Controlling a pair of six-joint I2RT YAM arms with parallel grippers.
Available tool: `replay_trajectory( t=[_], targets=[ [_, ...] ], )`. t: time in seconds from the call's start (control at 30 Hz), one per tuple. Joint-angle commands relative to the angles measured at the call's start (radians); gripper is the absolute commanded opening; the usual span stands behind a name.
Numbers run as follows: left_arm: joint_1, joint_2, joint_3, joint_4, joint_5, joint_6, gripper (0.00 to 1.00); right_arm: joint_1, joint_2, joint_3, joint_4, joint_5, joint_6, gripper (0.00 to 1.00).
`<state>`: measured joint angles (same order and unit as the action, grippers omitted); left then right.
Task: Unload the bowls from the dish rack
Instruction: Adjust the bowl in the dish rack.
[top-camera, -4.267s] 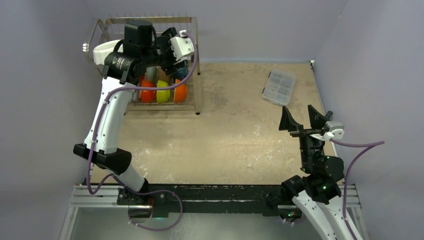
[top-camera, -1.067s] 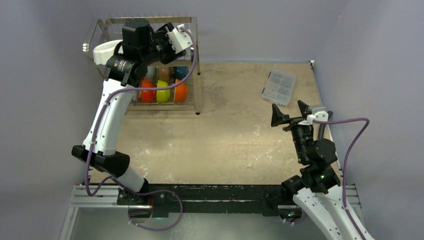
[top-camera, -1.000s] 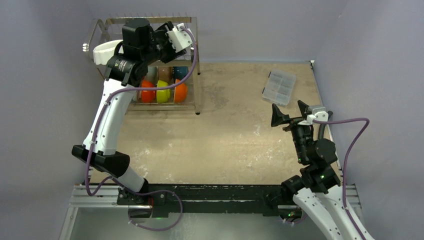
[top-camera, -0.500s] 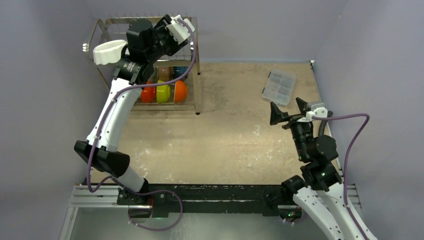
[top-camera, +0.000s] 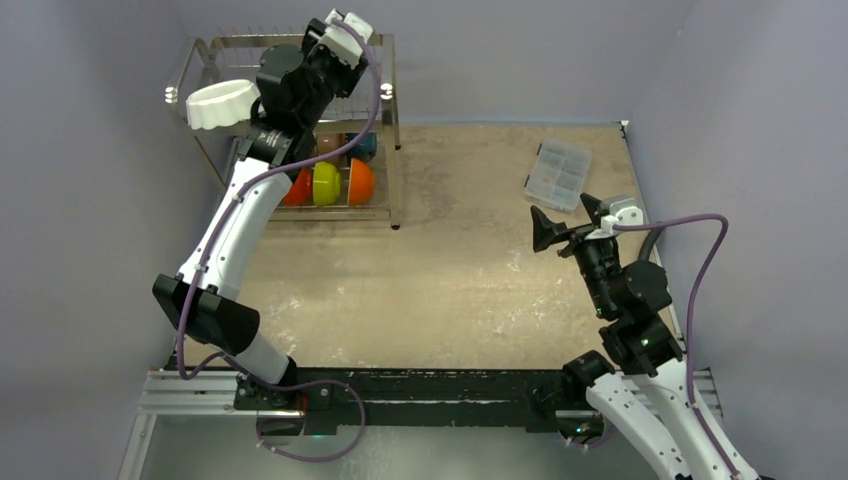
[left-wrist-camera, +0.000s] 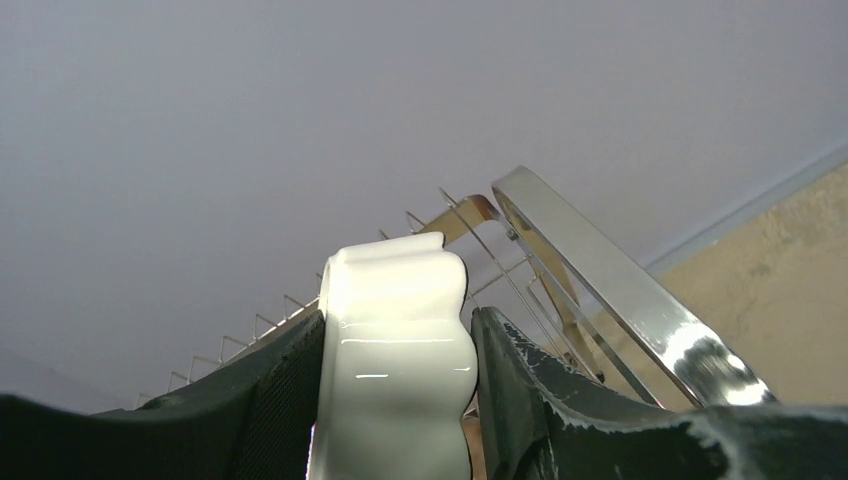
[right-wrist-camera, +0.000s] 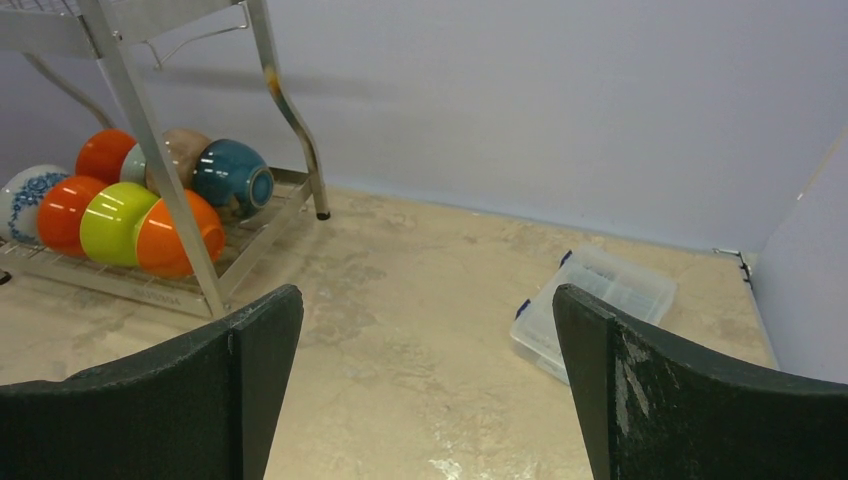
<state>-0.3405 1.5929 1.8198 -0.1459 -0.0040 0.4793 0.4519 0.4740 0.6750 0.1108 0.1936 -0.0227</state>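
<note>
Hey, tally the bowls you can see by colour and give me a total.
Orange bowls: 3
Yellow-green bowl: 1
Teal bowl: 1
Tan bowl: 1
Blue-patterned bowl: 1
White scalloped bowls, one in the left tool: 2
Total: 9
A pale sliver beside the tan bowl is too hidden to count.

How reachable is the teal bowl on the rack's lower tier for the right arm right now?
Probably yes, though a long stretch. The right gripper is open and empty, bare table lies between, and the teal bowl sits at the dish rack's right end, beside a leg.
</note>
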Motion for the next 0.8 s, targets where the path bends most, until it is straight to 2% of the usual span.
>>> replay_trajectory(
  t=[0.0,0.43,0.67,0.77],
  targets=[
    [0.005,-0.066,0.017,0.258,-0.085,-0.115,0.00,0.005,0.006,0.049,0.016,-0.023,-0.009,0.99],
    [0.005,-0.085,-0.031,0.377,-0.214,-0.376,0.00,0.006,0.006,0.052,0.008,-0.041,-0.006,0.99],
    [0.004,-0.062,-0.001,0.309,-0.236,-0.374,0.00,0.006,-0.001,0.046,0.007,-0.048,-0.005,0.99],
    [0.005,-0.043,0.043,0.216,-0.275,-0.341,0.00,0.005,-0.004,0.042,0.009,-0.050,-0.004,0.99]
  ],
)
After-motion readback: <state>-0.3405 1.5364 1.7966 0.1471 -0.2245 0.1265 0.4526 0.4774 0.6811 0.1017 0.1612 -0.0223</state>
